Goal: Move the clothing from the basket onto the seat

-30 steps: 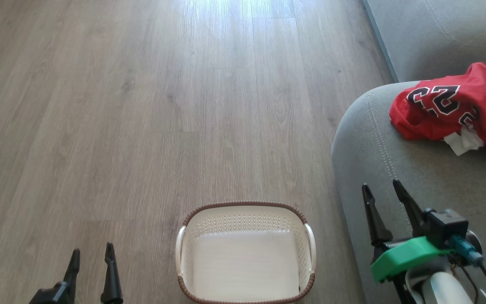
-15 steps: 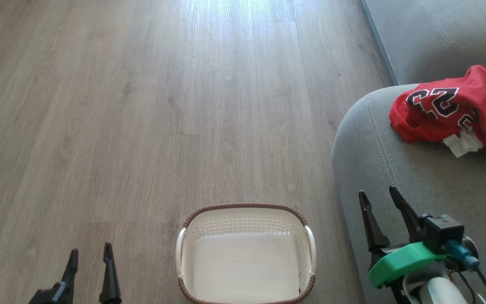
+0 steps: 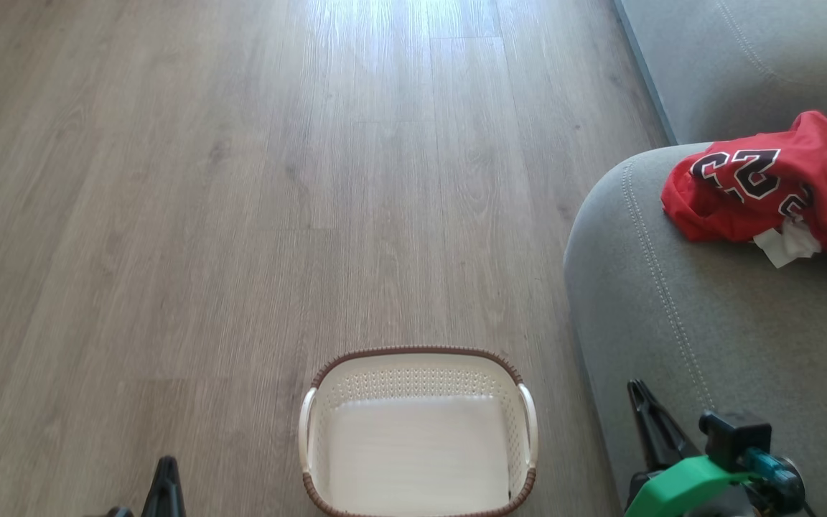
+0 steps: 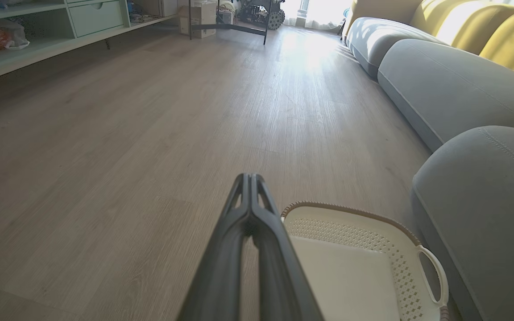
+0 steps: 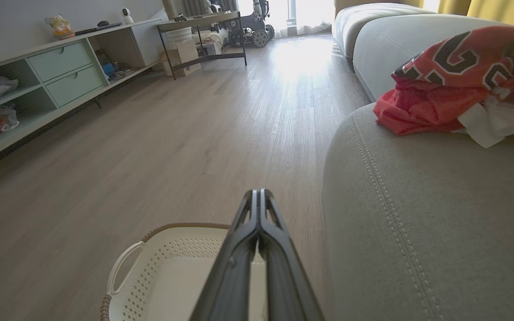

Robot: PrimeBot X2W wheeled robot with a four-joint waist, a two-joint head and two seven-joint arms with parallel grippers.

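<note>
Wood floor point(image 3: 241, 215), shelf unit point(image 5: 60, 67), yellow cushions point(image 4: 511, 40)

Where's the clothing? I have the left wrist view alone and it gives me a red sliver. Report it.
Observer: The clothing lies in a red heap on the seat, with its 23 lettering facing up.
Operator: Check the whole basket.
Observer: From the head view, the basket has a bare bottom with nothing inside.
Operator: Report the right gripper.
Observer: The right gripper is shut and holds nothing.
</note>
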